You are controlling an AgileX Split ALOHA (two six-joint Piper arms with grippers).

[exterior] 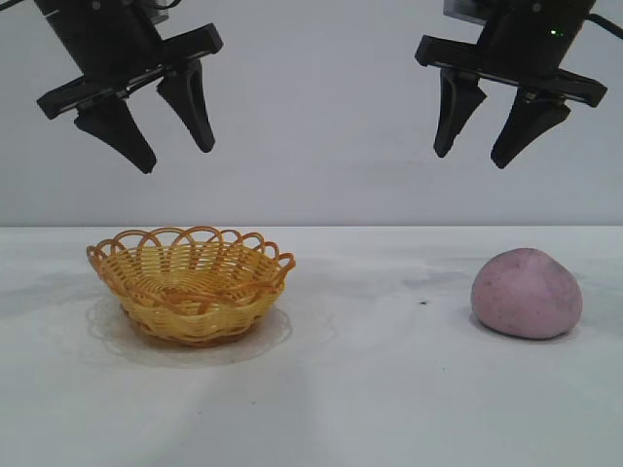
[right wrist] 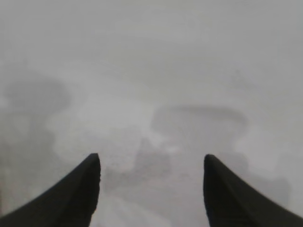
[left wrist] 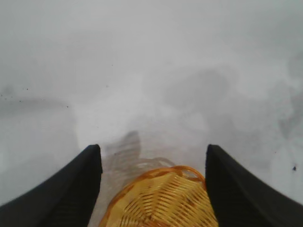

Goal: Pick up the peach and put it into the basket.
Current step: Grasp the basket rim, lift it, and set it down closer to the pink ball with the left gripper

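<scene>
Exterior view, peach (exterior: 527, 293) and basket (exterior: 191, 283) well apart on white table (exterior: 370, 389), left pincer (exterior: 177, 146) and right pincer (exterior: 477, 146) both open, high above

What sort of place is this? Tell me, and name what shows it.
Probably a robot lab or test bench rather than a home. A bare white table stands against a plain grey wall, two black robot arms hang above it, and the only props are a wicker basket and a peach.

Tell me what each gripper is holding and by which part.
Nothing is held. The left gripper and right gripper hang open above the table; the peach and basket sit untouched.
</scene>
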